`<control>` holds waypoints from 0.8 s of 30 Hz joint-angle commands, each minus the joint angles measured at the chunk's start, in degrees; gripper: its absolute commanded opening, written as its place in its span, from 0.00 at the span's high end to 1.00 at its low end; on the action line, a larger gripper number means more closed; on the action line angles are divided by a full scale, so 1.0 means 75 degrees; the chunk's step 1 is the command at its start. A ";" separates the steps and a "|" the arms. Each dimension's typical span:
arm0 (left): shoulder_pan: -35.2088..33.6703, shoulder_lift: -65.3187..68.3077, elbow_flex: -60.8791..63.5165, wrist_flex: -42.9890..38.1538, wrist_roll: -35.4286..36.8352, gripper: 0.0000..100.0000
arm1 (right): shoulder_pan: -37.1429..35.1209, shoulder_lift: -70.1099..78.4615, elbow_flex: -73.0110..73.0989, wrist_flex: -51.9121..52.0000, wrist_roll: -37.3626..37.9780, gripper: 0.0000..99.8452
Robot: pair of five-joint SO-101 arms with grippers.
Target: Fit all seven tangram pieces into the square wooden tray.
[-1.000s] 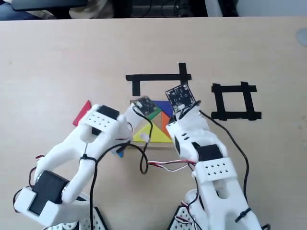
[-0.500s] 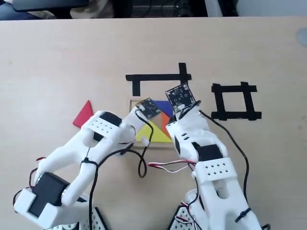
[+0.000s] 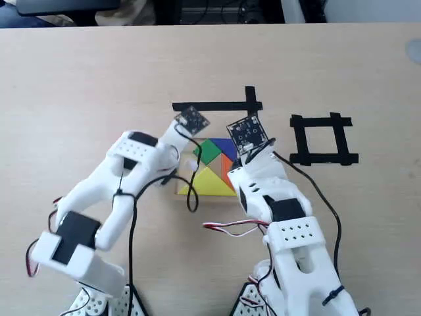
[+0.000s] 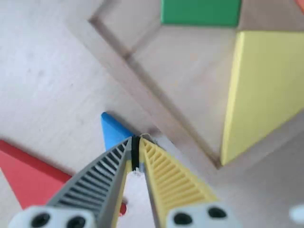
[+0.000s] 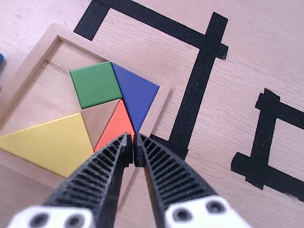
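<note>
Left gripper (image 4: 135, 148) — jaws pressed together, tips touching the small blue piece (image 4: 112, 129), which lies just outside the tray (image 4: 180, 76) along one side; red piece (image 4: 28, 175) farther out. Likely step: bringing blue in — next needs a proper pinch, then a lift over the tray's rim.

Both arms are white moulded plastic with black servo blocks set into the joints. The left arm (image 3: 112, 191) and the right arm (image 3: 283, 217) each carry a white plate pierced with rows of small holes. Thin black cables (image 3: 323, 199) loop off them, and a red, white and black wire bundle (image 3: 230, 228) runs by the right arm. A small black circuit board (image 3: 248, 133) sits at each wrist. The left hand (image 4: 135, 142) has one grey and one yellow ribbed finger. The right hand (image 5: 131, 140) has two black ribbed fingers on white bases with dark screw holes.
</note>
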State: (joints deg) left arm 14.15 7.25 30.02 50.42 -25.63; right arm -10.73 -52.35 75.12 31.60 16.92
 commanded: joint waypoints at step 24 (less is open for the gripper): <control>-0.0627 -0.1348 -0.0006 0.0832 0.0035 0.97 | 0.0059 -0.0123 -0.0018 -0.0152 0.0000 0.99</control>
State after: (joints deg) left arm 10.55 -0.75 28.00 57.89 -22.99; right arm -10.73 -52.35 75.12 31.60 16.92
